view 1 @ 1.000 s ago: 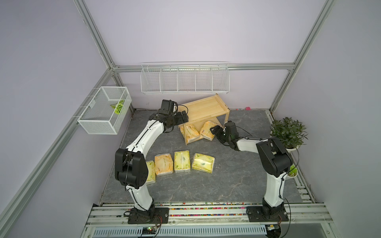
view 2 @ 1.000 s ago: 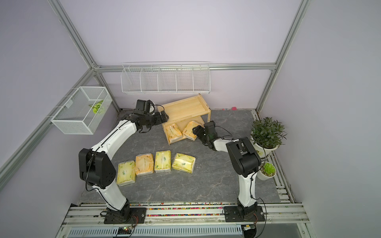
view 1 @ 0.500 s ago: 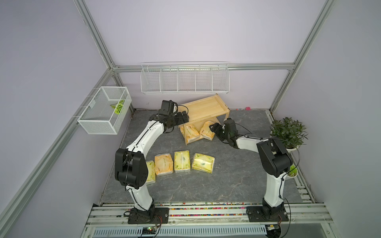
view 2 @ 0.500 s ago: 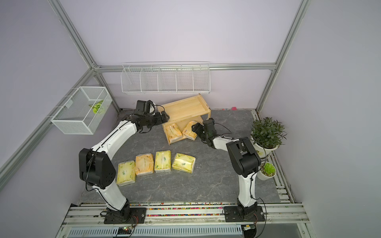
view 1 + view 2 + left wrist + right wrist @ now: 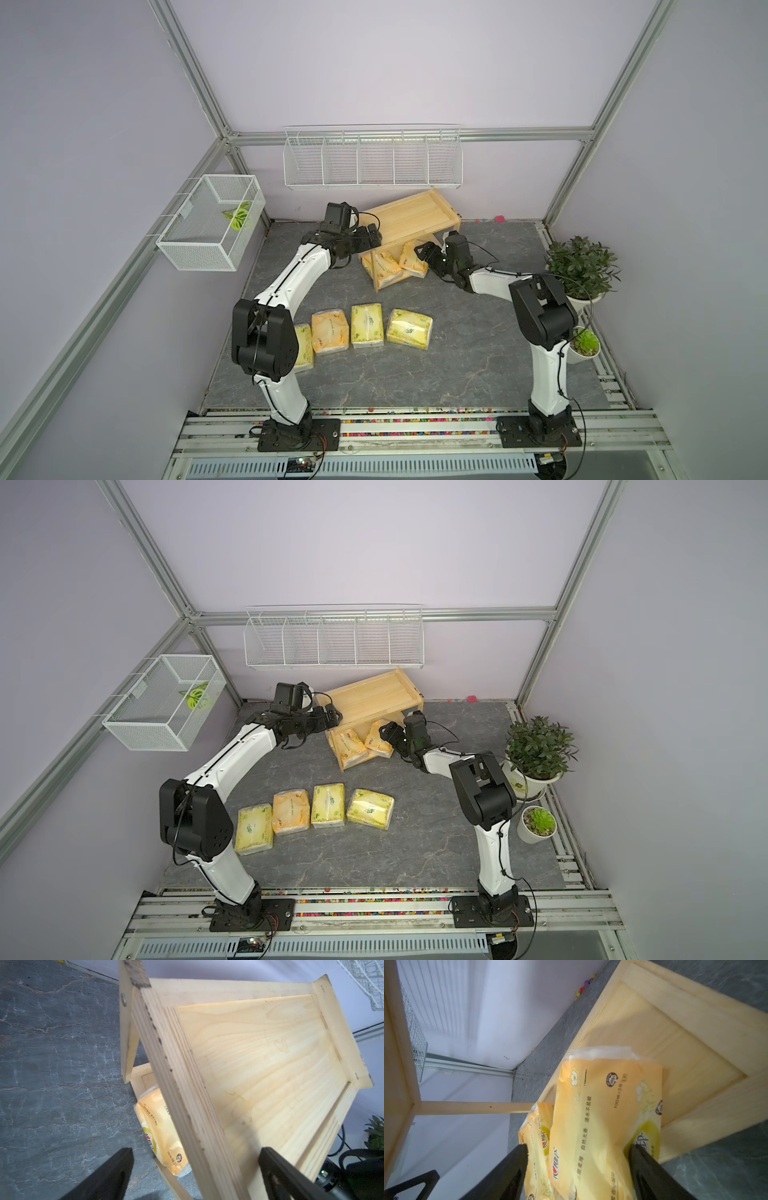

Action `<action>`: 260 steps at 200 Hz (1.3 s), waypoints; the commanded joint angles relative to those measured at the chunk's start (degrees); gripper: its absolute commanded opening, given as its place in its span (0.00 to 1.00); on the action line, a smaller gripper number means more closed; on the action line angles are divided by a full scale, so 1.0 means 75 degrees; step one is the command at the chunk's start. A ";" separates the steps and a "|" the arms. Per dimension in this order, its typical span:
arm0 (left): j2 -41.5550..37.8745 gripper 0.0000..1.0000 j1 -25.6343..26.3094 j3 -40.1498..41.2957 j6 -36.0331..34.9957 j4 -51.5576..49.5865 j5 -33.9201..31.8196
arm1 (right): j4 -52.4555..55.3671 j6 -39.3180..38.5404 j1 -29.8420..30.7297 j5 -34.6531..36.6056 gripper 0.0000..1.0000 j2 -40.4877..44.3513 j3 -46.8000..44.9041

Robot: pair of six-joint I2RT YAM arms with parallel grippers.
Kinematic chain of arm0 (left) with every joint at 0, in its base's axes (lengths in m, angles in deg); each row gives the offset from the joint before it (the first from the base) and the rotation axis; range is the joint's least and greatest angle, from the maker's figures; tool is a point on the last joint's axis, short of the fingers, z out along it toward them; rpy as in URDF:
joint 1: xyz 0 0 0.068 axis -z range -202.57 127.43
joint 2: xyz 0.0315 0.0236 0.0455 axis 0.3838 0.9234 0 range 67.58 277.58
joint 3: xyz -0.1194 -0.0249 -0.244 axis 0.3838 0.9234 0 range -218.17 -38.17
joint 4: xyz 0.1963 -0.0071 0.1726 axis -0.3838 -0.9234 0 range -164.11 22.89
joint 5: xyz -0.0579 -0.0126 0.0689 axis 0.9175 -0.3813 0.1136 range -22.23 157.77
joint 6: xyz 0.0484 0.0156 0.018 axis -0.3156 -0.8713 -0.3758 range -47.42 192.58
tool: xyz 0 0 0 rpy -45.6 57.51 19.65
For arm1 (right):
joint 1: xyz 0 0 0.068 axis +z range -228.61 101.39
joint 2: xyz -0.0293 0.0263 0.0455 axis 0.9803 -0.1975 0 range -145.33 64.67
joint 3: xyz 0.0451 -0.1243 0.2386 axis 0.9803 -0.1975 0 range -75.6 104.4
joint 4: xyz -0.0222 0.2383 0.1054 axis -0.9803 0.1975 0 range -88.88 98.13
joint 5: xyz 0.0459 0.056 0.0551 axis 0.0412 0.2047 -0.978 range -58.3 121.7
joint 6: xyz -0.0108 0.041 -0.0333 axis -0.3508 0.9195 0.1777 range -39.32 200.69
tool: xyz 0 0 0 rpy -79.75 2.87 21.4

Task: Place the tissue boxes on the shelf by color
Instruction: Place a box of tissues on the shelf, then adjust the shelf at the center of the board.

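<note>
The right gripper (image 5: pixel 578 1147) clasps an orange tissue pack (image 5: pixel 602 1105) in the lower tier of the wooden shelf (image 5: pixel 411 216); the left gripper (image 5: pixel 195 1151), spread wide, straddles its top rim.

The wooden shelf (image 5: pixel 409 216) stands skewed on the grey mat (image 5: pixel 457 365). On its lower tier leans an orange tissue pack (image 5: pixel 385 268). Toward the shelf's right end is a second orange pack (image 5: pixel 412 262), with the right gripper (image 5: pixel 424 253) at its outer end. The left gripper (image 5: pixel 371 236) meets the shelf's top left corner. In front of the shelf lies a row of packs: one orange (image 5: pixel 329 337) and three yellow-green (image 5: pixel 366 325).
</note>
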State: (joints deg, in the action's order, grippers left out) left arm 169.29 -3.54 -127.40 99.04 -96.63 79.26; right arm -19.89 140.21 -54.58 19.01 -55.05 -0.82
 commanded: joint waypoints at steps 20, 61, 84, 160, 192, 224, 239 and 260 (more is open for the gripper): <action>-0.0037 1.00 0.0040 0.0151 -0.0021 -0.0156 -0.0002 | -0.0308 -0.0366 0.0062 -0.0078 0.81 0.0766 -0.0700; -0.0067 1.00 0.0039 0.0131 0.0008 -0.0143 -0.0043 | -0.0234 -0.0404 -0.0041 0.0238 0.83 0.2349 -0.2080; -0.0062 1.00 0.0041 0.0153 0.0080 -0.0074 -0.0044 | -0.0118 0.0112 -0.0507 0.0170 0.83 0.3059 -0.2774; -0.0085 1.00 0.0040 0.0112 0.0129 -0.0014 -0.0011 | 0.2536 -0.0221 -0.2666 -0.0593 0.84 0.3042 -0.1613; -0.0077 1.00 0.0040 0.0085 0.0132 -0.0048 -0.0002 | 0.3765 -0.0420 -0.2952 -0.2272 0.84 0.0840 0.1040; -0.0083 1.00 0.0053 0.0032 0.0106 -0.0128 -0.0016 | 0.4649 -0.0460 -0.2995 -0.2936 0.84 -0.0657 0.3110; -0.0094 1.00 0.0047 0.0015 0.0097 -0.0166 -0.0008 | 0.4971 -0.0556 -0.2994 -0.3155 0.84 -0.1141 0.3880; -0.0074 1.00 0.0053 -0.0009 0.0085 -0.0186 0.0008 | 0.5380 -0.0634 -0.2993 -0.3833 0.84 -0.1853 0.4981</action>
State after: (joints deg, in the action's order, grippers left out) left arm 169.29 -3.43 -127.18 99.91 -96.17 79.39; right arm 14.05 137.46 -76.87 -2.10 -65.47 28.95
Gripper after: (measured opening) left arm 0.997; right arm 0.837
